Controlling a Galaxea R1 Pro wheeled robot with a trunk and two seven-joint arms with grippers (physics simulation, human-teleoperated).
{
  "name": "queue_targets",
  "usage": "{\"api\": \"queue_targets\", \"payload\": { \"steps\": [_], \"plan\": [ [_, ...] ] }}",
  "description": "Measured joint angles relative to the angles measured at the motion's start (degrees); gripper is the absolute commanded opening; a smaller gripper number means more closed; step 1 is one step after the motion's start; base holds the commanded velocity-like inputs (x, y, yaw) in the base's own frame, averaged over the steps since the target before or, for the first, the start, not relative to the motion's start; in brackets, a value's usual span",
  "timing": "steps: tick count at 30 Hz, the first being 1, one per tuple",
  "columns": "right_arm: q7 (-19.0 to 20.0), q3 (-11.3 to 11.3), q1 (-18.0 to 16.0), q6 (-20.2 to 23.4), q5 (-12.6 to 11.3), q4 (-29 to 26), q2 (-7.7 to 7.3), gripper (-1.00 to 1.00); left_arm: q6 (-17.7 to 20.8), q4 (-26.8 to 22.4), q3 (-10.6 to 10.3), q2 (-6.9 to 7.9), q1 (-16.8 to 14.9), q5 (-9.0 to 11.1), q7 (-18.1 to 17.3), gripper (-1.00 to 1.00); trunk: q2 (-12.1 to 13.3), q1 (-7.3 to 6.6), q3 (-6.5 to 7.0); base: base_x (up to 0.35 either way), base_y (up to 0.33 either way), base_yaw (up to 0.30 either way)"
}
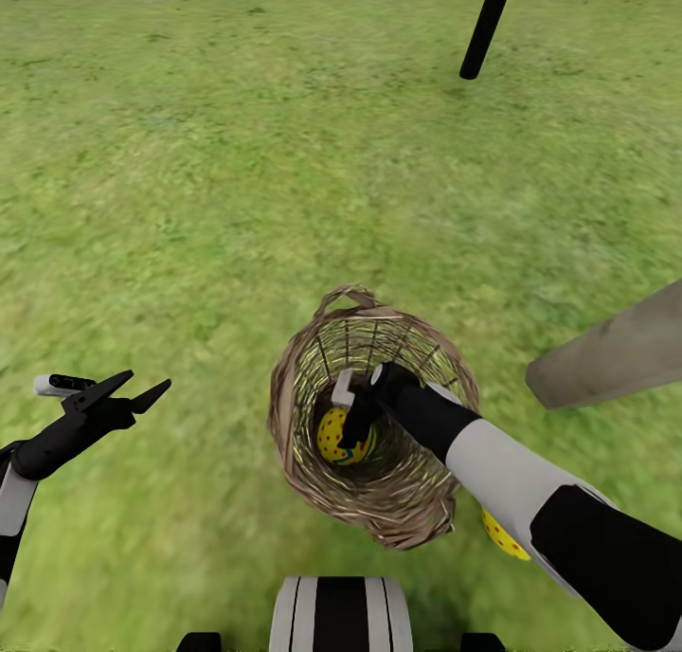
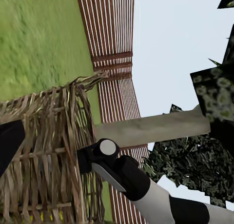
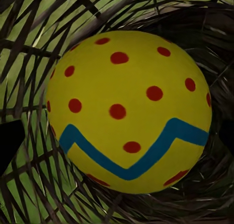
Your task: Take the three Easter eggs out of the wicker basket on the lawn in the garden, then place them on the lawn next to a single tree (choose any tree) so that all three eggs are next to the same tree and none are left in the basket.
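Your right gripper (image 1: 352,415) is down inside the wicker basket (image 1: 403,510), just over the Easter egg (image 1: 333,441) lying at its bottom; whether its fingers are spread or closed on the egg cannot be told, since the arm covers them in the head view. The right wrist view shows that egg (image 3: 129,109) close up against the weave, no finger visible on it. A second egg (image 1: 500,534) lies on the lawn (image 1: 189,207) just beside the basket, under your right forearm, near the leaning pale trunk of the tree (image 1: 616,349). Your left gripper (image 1: 134,390) hovers over the grass well apart from the basket, fingers open and empty. Risks, as judged: the basket looks light and tilted, so a sideways pull could tip or drag it, and a finger could snag in the open weave on the way out. The egg is smooth and rounded, so an off-centre pinch may squirt it free. The forearm may also nudge the egg on the grass. Orientation: in the wrist view the egg appears nearly round, so its long axis seems to point roughly toward the camera; which end faces up cannot be told.
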Motion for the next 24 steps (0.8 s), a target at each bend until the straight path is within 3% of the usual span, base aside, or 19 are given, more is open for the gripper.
{"api": "queue_targets", "payload": {
  "steps": [24],
  "plan": [
    [-0.29,-0.06,-0.22,0.17,2.12,-0.03,0.00,1.00,0.00,0.09,0.00,0.03,0.00,0.06,-0.08,1.00,-0.18,0.33,-2.88,0.000,0.000,0.000]
  ]
}}
